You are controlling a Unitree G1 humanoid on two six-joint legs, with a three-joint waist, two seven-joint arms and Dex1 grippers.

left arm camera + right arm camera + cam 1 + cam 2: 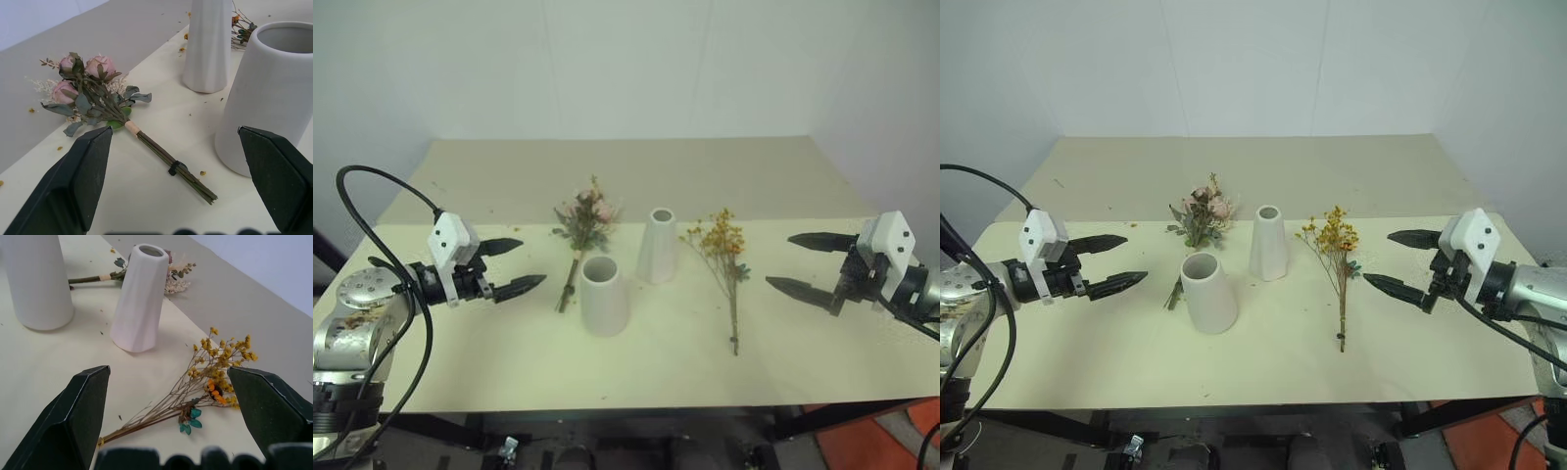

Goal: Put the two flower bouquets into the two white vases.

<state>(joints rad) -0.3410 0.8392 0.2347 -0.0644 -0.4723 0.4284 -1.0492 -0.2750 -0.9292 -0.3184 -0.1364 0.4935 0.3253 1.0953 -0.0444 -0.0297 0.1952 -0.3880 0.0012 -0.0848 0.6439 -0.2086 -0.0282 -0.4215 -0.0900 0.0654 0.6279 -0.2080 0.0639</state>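
Lying flat on the bench (460, 392), the rose bouquet (582, 230) and yellow bouquet (722, 257) are flanking two empty vases (604, 294) (658, 245); left end effector (509, 264) and right end effector (808, 264) are hovering wide open, holding nothing.

Two black fingers (73, 186) of the left gripper (176, 191) rose from the lower corners of the frame, set wide apart with nothing between them but the tabletop (146, 196). The pink rose bouquet (105, 105) lay flat at left of centre, its blooms toward the upper left and its stems running down to the lower centre (a pale wrap and a dark tie bound them). At right stood the wider white vase (266, 98), its round mouth open at the upper right. The slim white vase (208, 46) stood at top centre, cut off by the upper edge. Yellow-orange sprigs (240, 29) peeked out between the two vases. Small flecks of debris dotted the cream surface.
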